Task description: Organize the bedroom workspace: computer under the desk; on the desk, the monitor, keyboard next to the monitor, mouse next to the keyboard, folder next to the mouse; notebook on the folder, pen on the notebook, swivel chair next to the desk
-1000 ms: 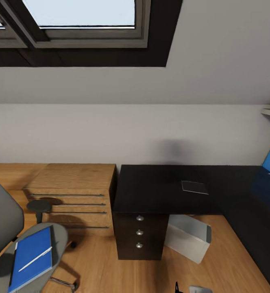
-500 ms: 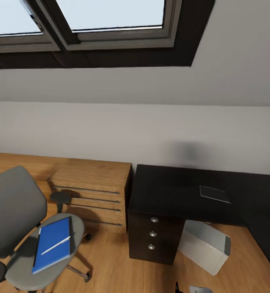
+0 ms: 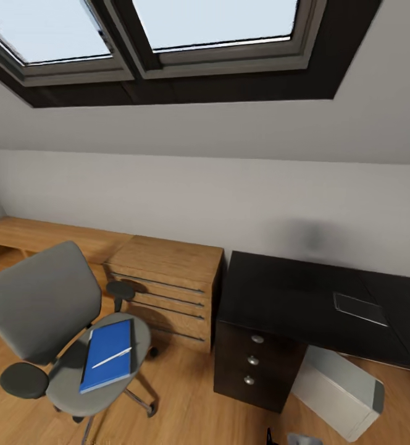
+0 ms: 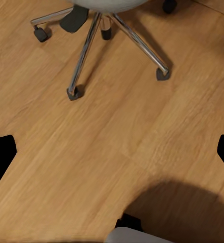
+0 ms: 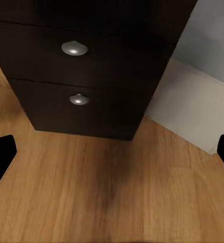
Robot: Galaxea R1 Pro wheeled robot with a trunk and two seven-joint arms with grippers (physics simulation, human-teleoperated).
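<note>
From the head camera, the chair (image 3: 50, 327) stands on the wood floor (image 3: 180, 402) at the left. A blue folder (image 3: 109, 355) lies flat on its seat, and a thin pale pen (image 3: 112, 357) lies on top of the folder. Next to the chair is a light wooden dresser (image 3: 168, 284). Right of it is the black worktop (image 3: 291, 296) with three round knobs on its drawers. A flat dark keyboard (image 3: 359, 308) lies on the worktop. The grey computer (image 3: 341, 390) sits on the floor under it.

The left wrist camera looks down at the chair's shiny legs (image 4: 91, 50) and wheels. The left hand (image 4: 112, 152) is wide open, holding nothing.

The right wrist camera faces the drawers (image 5: 81, 76), with the computer (image 5: 197, 106) beside them. The right hand (image 5: 112, 157) is wide open too.
</note>
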